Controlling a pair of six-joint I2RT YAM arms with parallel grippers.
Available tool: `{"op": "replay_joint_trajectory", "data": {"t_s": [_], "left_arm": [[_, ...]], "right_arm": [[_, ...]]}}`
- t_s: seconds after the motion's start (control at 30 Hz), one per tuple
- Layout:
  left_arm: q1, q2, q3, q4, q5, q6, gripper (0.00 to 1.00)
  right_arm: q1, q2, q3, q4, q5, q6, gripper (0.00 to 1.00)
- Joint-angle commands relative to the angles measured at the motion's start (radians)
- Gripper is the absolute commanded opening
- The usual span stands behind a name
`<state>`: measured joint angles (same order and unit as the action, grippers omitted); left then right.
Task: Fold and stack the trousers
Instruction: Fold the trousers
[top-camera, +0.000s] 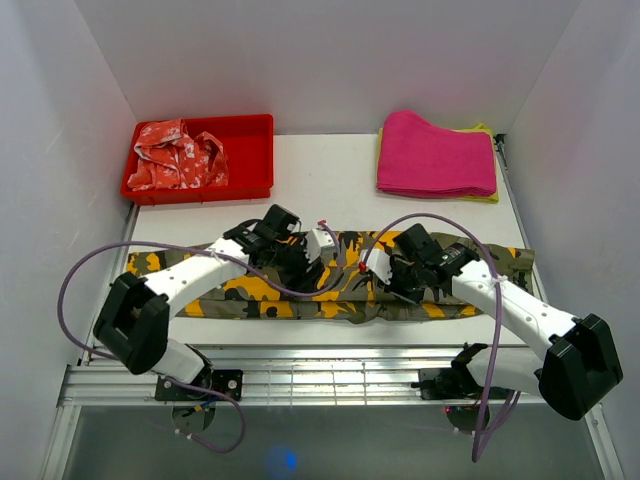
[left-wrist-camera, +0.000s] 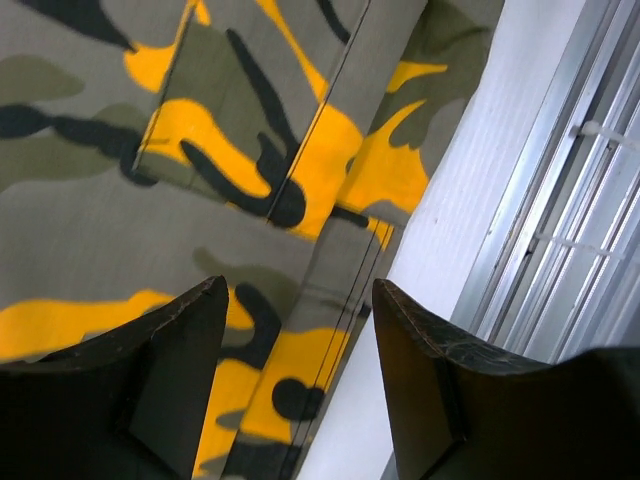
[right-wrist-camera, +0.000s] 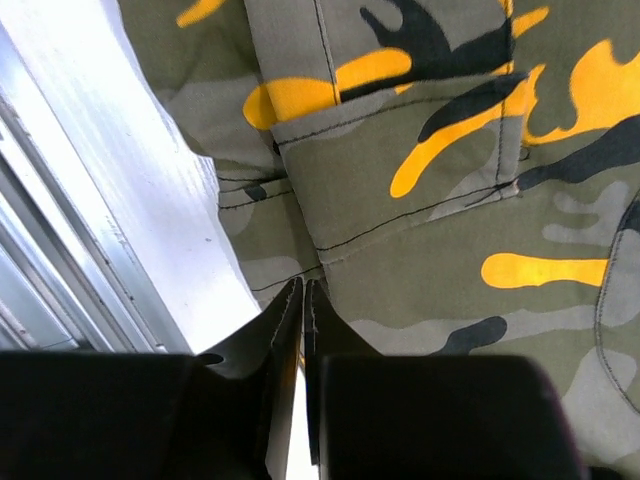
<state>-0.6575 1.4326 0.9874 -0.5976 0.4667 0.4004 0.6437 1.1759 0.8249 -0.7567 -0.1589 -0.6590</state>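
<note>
Right end effector (right-wrist-camera: 302, 292) fingers pressed together at near edge of trousers (top-camera: 300, 305), cannot tell if cloth is caught; trousers lie spread lengthwise across near side of desk (top-camera: 330, 170); left end effector (left-wrist-camera: 295, 295) gapes above them, holding nothing; risk: thin pinch slips on lift, or one-sided pull skews the fold.

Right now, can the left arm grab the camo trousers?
Probably yes. The left gripper is open and sits just above the trousers, close to their edge. Nothing shows between its fingers and the cloth. It looks like it only needs to go down a bit and close.
</note>
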Motion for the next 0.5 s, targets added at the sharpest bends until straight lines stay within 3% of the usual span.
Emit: {"op": "replay_joint_trajectory", "data": {"t_s": [0.0, 0.13, 0.2, 0.23, 0.3, 0.47], "left_arm": [[-0.050, 0.060, 0.054, 0.073, -0.002, -0.089, 0.70], [-0.015, 0.117, 0.172, 0.094, 0.041, -0.143, 0.70], [0.007, 0.146, 0.224, 0.088, 0.093, -0.161, 0.71], [0.024, 0.164, 0.256, 0.072, 0.133, -0.175, 0.73], [0.041, 0.228, 0.354, 0.042, 0.162, -0.183, 0.74], [0.042, 0.230, 0.343, 0.062, 0.184, -0.137, 0.79]], "right_arm": [[0.004, -0.016, -0.052, 0.068, 0.057, 0.029, 0.09], [-0.009, -0.041, -0.047, 0.099, 0.110, 0.016, 0.14], [-0.035, -0.044, -0.001, 0.099, 0.099, -0.013, 0.24], [-0.073, -0.038, 0.019, 0.100, 0.093, -0.024, 0.35], [-0.126, -0.012, 0.103, 0.100, 0.041, -0.048, 0.41], [-0.372, 0.292, 0.437, -0.062, -0.152, -0.077, 0.46]]}}
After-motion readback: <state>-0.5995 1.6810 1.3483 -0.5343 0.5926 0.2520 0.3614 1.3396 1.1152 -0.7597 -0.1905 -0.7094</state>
